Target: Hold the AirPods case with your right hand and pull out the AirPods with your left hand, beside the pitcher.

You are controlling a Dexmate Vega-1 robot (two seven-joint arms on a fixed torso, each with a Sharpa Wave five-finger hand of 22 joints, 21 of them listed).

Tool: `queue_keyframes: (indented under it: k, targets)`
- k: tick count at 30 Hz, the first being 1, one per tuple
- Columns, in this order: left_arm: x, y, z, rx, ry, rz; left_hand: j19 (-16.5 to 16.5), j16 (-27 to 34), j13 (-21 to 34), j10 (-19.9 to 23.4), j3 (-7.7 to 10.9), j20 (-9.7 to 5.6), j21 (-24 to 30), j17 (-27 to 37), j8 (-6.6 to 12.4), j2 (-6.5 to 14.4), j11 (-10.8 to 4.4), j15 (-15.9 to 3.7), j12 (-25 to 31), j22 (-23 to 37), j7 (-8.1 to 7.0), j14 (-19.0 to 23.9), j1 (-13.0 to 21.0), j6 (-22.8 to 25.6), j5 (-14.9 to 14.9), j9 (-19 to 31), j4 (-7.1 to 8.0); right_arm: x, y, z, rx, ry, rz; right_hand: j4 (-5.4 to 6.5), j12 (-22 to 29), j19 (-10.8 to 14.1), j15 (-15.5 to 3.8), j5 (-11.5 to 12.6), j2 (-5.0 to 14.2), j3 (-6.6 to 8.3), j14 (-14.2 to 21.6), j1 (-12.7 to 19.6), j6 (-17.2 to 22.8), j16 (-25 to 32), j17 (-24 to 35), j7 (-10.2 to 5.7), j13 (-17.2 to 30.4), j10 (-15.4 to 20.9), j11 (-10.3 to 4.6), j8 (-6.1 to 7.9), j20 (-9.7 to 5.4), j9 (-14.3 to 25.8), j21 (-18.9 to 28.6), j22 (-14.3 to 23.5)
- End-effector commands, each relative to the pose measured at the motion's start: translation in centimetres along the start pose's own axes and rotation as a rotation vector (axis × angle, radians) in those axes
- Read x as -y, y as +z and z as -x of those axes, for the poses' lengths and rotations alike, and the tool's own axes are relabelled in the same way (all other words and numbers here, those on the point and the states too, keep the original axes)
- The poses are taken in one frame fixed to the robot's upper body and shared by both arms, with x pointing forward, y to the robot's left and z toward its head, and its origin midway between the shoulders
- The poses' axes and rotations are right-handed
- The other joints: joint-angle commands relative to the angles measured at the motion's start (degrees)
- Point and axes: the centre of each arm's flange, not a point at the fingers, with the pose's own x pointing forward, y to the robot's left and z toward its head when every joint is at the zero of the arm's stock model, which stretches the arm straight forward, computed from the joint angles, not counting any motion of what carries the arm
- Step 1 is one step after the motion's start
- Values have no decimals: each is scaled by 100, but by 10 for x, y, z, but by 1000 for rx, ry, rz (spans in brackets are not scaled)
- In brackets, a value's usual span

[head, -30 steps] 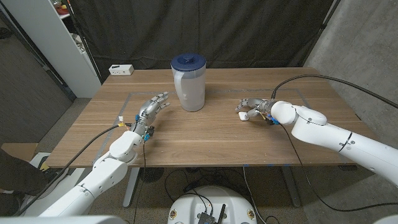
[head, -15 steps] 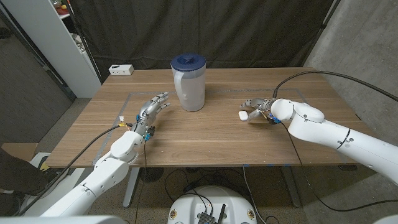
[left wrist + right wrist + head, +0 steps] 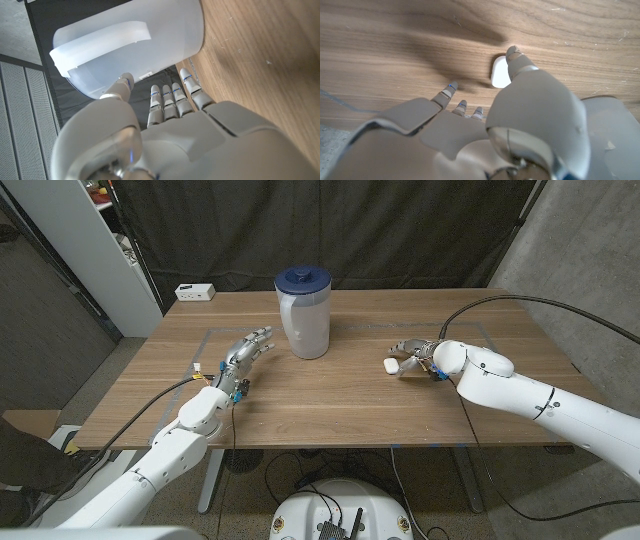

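Right hand (image 3: 413,353) has drawn back slightly, beside AirPods case (image 3: 391,365) since a second ago, fingers spread, thumb at case edge, no grip closed yet. Case lies flat on table (image 3: 330,405), right of pitcher (image 3: 304,313), barely shifted. Left hand (image 3: 245,352) stays open, fingers apart, waiting left of pitcher. Judgement: grasp imminent; pulling AirPods not yet begun.
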Motion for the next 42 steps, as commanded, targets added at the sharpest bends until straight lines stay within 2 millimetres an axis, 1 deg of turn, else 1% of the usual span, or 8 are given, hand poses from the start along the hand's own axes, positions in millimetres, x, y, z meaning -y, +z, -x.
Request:
queue_keyframes:
  k: [1,4,15,24,29,33,37,42]
  targets:
    - [-1,2,-3,-7,-3,-7,34,10,11,35,12,-7,-31,17,9,16,22,0,39,22,-1,27,-44,53,39,21,-24,2,-1,-10,-9,26,-18,16,43,36,-190,-5,18,-24,-273,-78,165,38,19,-10,20,17,28,105,-8,21,23,23]
    - [0,2,-2,-10,1,-8,37,11,14,29,10,-5,-36,19,6,18,21,-1,37,22,-6,27,-50,50,38,21,-21,2,-2,-11,-18,40,-16,15,59,31,-205,-3,42,-24,-267,-94,336,36,12,-11,21,51,-5,169,-14,30,16,24]
    - [3,1,-1,-10,0,-7,43,9,24,35,12,-7,-54,18,3,19,25,3,41,23,-7,28,-52,57,39,22,-30,-1,-10,-16,-37,68,-14,-17,118,63,-234,-2,71,-19,-162,-95,732,60,-2,-15,22,209,5,292,-28,49,16,24]
    - [7,0,-3,-20,6,-8,51,8,33,30,12,-5,-71,20,-2,25,30,6,40,24,2,26,-61,56,38,23,-30,-4,-16,-21,-29,57,-31,-32,200,154,-278,8,113,-27,-23,-118,1243,83,-10,-15,24,480,-85,429,-96,71,26,23]
    - [8,0,-4,-20,6,-9,53,8,38,30,14,-7,-80,18,-3,23,27,9,40,24,3,30,-61,58,38,24,-36,-5,-16,-19,-31,60,-45,-32,250,226,-298,15,129,-40,55,-141,1503,94,-13,-21,27,653,-34,505,-126,99,38,22]
    - [8,0,-5,-16,3,-9,54,7,40,28,15,-7,-85,18,-3,24,25,7,40,24,4,28,-61,61,38,24,-38,-4,-14,-15,-35,76,-52,-43,225,214,-272,15,106,-57,42,-153,1442,79,-14,-10,26,624,26,457,-103,100,24,22]
    - [8,0,-8,-20,6,-12,58,5,44,25,15,-6,-93,18,-7,26,22,11,39,25,8,24,-64,54,38,24,-39,-4,-12,-14,-40,94,-58,-69,171,181,-214,13,52,-83,-19,-165,1215,41,-14,10,28,536,52,320,-56,96,3,23]
    - [8,-1,-11,-18,-3,-9,62,4,48,27,16,-5,-100,17,-10,24,29,5,40,25,1,24,-61,49,39,24,-46,-4,-9,-12,-44,113,-63,-65,110,108,-172,14,-23,-132,-124,-226,1030,-1,-8,85,34,412,115,210,11,91,-22,24]
